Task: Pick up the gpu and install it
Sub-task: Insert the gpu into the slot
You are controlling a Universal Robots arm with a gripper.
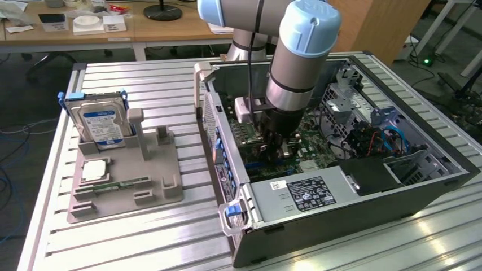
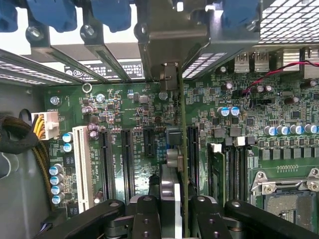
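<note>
Wrist view puts the fingers [image 2: 172,209] nearest us, two black pads clamped on the gpu [image 2: 182,149], which we see edge-on as one thin card running straight away from them. Its long axis follows the expansion slots of the motherboard [image 2: 129,114], and its far end reaches the metal bracket [image 2: 169,74] at the rear wall of the case. The card stands on edge just beside one black slot [image 2: 192,149], between the slots and the memory sockets; whether it is seated we cannot tell. We count four black slots and one white slot [image 2: 82,164] on that board.

In the exterior view the arm [image 1: 297,68] reaches down into the open computer case [image 1: 346,226], and the gpu [image 1: 242,135] shows as a tan face upright over the motherboard. Beside the case, toward the exterior view's left on the desk [image 1: 150,237], we count one grey holder tray [image 1: 124,175], one hard drive [image 1: 101,124] standing in it, and one memory stick [image 1: 117,185] lying flat.
</note>
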